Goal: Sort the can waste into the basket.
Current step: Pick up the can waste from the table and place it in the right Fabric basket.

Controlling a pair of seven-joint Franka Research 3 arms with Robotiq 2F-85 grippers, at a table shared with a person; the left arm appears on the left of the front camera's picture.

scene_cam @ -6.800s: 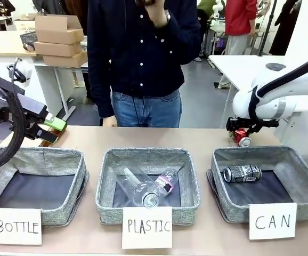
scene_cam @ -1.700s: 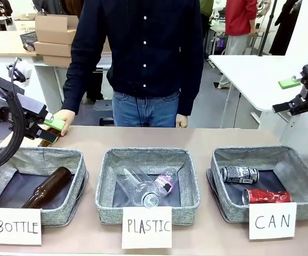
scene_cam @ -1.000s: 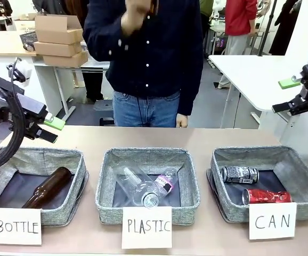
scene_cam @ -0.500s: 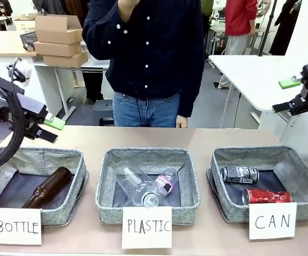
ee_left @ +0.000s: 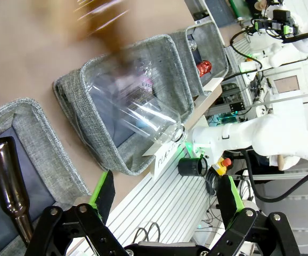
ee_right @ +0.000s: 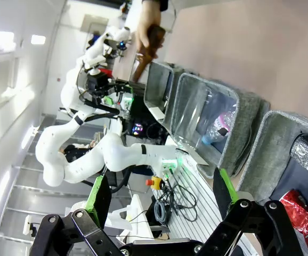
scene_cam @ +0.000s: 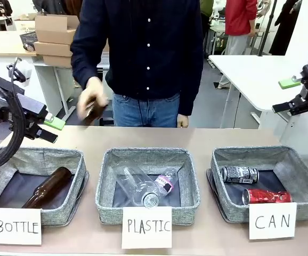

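Right gripper (scene_cam: pixel 298 95): jaws apart, empty, raised above and behind the CAN basket (scene_cam: pixel 303 172).
Red can (scene_cam: pixel 266 196) and black-and-silver can (scene_cam: pixel 240 174): lying in that basket, well below the gripper.
Left gripper (scene_cam: pixel 46 128): released, empty, above the BOTTLE basket (scene_cam: pixel 69 160).

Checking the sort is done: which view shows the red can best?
The front view: the red can lies whole in the CAN basket. Right wrist view shows it cropped at the edge; left wrist view, tiny and distant.
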